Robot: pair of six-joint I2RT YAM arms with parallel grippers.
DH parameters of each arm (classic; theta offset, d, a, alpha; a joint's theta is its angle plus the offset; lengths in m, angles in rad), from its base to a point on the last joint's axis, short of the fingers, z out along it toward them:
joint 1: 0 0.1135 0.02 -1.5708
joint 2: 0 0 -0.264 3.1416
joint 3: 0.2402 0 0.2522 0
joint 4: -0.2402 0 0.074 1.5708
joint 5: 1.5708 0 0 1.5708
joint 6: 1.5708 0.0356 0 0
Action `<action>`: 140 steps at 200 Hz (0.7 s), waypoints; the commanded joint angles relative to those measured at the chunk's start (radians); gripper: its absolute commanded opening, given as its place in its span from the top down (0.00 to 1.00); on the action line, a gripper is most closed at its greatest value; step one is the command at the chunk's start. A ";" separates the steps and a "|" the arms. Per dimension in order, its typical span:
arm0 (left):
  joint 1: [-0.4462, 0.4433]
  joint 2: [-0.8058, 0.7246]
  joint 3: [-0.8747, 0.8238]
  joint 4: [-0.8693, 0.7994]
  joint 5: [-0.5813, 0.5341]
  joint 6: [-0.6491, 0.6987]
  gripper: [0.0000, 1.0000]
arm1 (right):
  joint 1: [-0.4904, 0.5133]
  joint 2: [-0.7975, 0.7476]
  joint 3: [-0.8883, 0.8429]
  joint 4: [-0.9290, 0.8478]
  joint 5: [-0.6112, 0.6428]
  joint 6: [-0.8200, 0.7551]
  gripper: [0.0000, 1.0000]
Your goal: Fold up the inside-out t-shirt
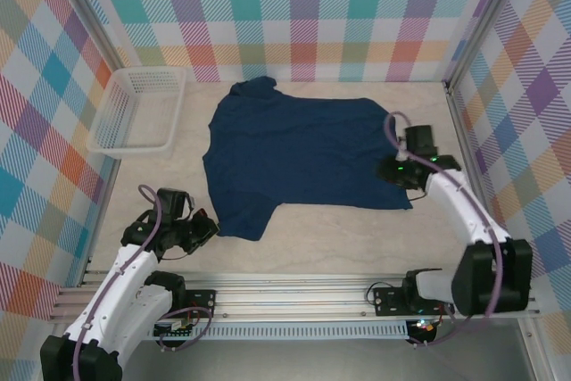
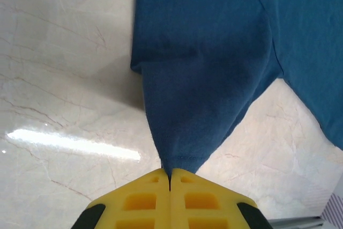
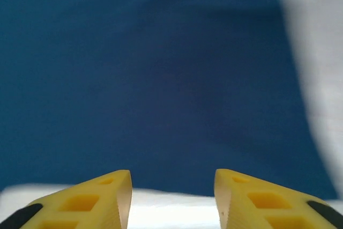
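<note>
The inside-out t-shirt (image 1: 303, 153) lies spread flat on the pale tabletop, dark navy, with one sleeve reaching toward the near left. My left gripper (image 1: 207, 229) sits at that sleeve's tip. In the left wrist view its yellow jaws (image 2: 170, 178) are pressed together on the sleeve's hem, and the t-shirt (image 2: 214, 52) fans out beyond them. My right gripper (image 1: 394, 172) hovers at the shirt's near right corner. In the right wrist view it (image 3: 172, 186) stands open, nothing between its fingers, with the t-shirt's (image 3: 161, 79) edge just ahead of the tips.
A white mesh basket (image 1: 138, 109) rests at the far left by the wall. Checked walls close in the table at the back and on both sides. The metal rail (image 1: 303, 296) carrying the arm bases runs along the near edge.
</note>
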 commanded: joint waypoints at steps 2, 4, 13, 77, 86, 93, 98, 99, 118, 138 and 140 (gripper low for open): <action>-0.010 0.029 0.010 0.033 -0.044 0.008 1.00 | 0.324 0.057 -0.048 0.134 -0.188 0.089 0.53; -0.010 0.030 0.011 0.034 -0.044 0.010 1.00 | 0.354 0.070 -0.046 0.142 -0.187 0.098 0.53; -0.010 0.038 0.013 0.036 -0.045 0.014 1.00 | 0.472 0.128 -0.033 0.196 -0.179 0.137 0.53; -0.010 0.023 0.015 0.044 -0.063 0.024 1.00 | 0.813 0.522 0.183 0.307 -0.089 0.283 0.54; -0.010 0.021 0.015 0.044 -0.065 0.025 1.00 | 0.822 0.540 0.196 0.308 -0.077 0.295 0.53; -0.010 0.021 0.015 0.044 -0.062 0.027 1.00 | 0.829 0.557 0.208 0.300 -0.065 0.300 0.53; -0.010 0.021 0.015 0.045 -0.061 0.028 1.00 | 0.834 0.570 0.219 0.290 -0.056 0.301 0.53; -0.010 0.021 0.015 0.045 -0.060 0.028 1.00 | 0.834 0.573 0.221 0.288 -0.053 0.301 0.53; -0.010 0.022 0.014 0.048 -0.059 0.031 1.00 | 0.853 0.626 0.261 0.245 -0.016 0.306 0.53; -0.010 0.024 0.013 0.050 -0.057 0.036 1.00 | 0.864 0.668 0.275 0.241 -0.010 0.331 0.54; -0.010 0.024 0.014 0.050 -0.057 0.036 1.00 | 0.865 0.671 0.276 0.240 -0.010 0.332 0.54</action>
